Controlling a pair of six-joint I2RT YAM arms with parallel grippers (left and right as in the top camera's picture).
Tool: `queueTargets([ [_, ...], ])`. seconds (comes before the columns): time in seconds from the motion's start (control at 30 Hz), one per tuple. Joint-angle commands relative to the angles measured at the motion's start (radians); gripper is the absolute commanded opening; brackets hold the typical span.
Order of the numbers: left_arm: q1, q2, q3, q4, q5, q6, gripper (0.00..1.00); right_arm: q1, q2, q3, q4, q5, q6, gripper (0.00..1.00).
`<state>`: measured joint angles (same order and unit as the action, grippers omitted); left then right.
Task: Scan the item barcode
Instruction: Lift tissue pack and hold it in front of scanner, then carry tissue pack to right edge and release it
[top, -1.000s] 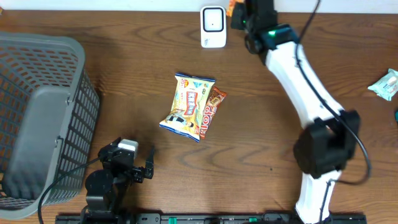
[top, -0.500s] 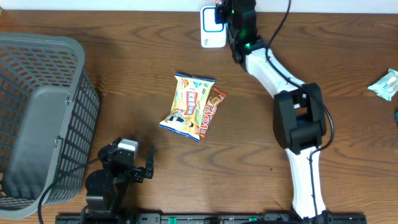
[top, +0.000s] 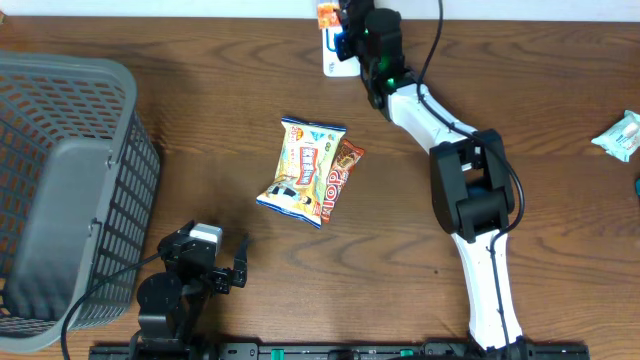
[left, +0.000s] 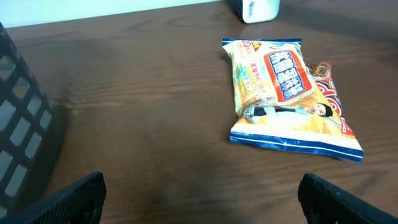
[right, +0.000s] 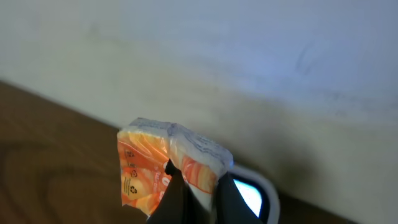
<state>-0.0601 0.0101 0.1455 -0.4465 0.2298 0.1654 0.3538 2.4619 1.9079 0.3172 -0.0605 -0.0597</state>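
Note:
My right gripper (top: 338, 22) is shut on a small orange and white packet (top: 325, 13), held over the white scanner (top: 342, 60) at the table's far edge. In the right wrist view the packet (right: 158, 165) hangs pinched between the dark fingers (right: 179, 200), with the scanner's lit window (right: 249, 194) just behind it. No barcode is readable on the packet. My left gripper (top: 222, 262) rests near the front left, open and empty, its fingertips (left: 84, 194) wide apart.
A yellow and blue snack bag (top: 302, 168) lies mid-table on a brown bar wrapper (top: 343, 172). A grey mesh basket (top: 70, 180) fills the left side. A pale green packet (top: 620, 133) lies at the right edge.
The right arm has swung left along the far edge, carrying the orange packet from right of the scanner to over it. The left arm has not moved.

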Motion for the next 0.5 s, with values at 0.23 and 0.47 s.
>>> queueTargets([
  [0.23, -0.002, -0.005, -0.013, -0.021, -0.003, 0.014, 0.99, -0.008, -0.245, 0.007, -0.316, 0.280, -0.054, 0.01],
  [0.47, -0.002, -0.005, -0.013, -0.021, -0.003, 0.014, 0.98, -0.070, -0.379, 0.007, -0.782, 0.912, 0.016, 0.02],
])
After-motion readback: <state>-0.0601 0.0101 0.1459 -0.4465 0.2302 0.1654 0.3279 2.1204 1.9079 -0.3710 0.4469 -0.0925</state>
